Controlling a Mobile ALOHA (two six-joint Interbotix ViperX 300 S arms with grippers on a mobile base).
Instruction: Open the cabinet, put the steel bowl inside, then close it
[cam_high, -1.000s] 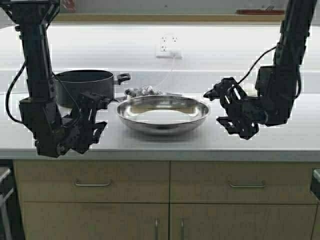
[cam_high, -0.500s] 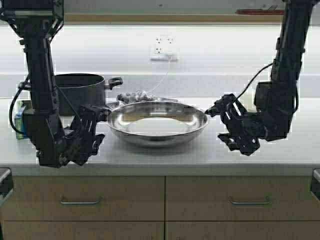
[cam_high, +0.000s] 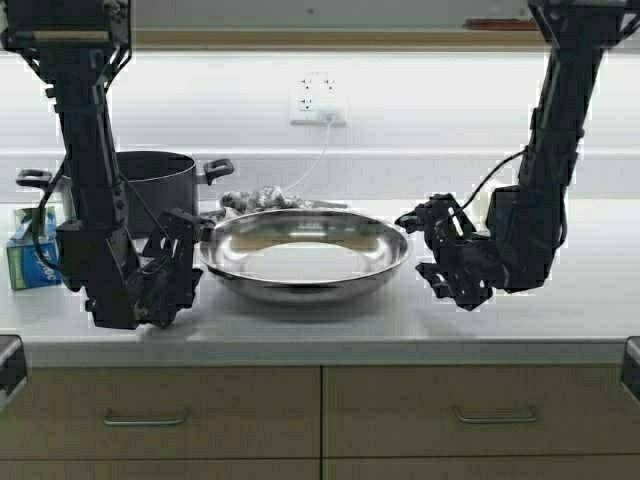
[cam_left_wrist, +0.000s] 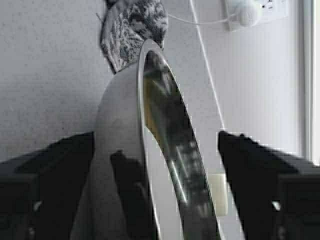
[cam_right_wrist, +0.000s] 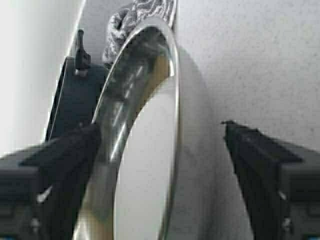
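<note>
The steel bowl is wide, shallow and shiny, and sits on the white counter between my two grippers. My left gripper is open at the bowl's left rim. In the left wrist view the rim runs between the spread fingers of the left gripper. My right gripper is open at the bowl's right rim. In the right wrist view the bowl lies between the spread fingers of the right gripper. Neither gripper is clamped on it. The cabinet's doors are out of view.
A black two-handled pot stands behind my left arm. A patterned cloth lies behind the bowl. A blue box sits at far left. A wall outlet has a cable hanging from it. Tan drawers run below the counter.
The robot has driven closer to the counter; the scene has shifted down and left and the bowl looks larger. Both open grippers now sit at the bowl's rim.
</note>
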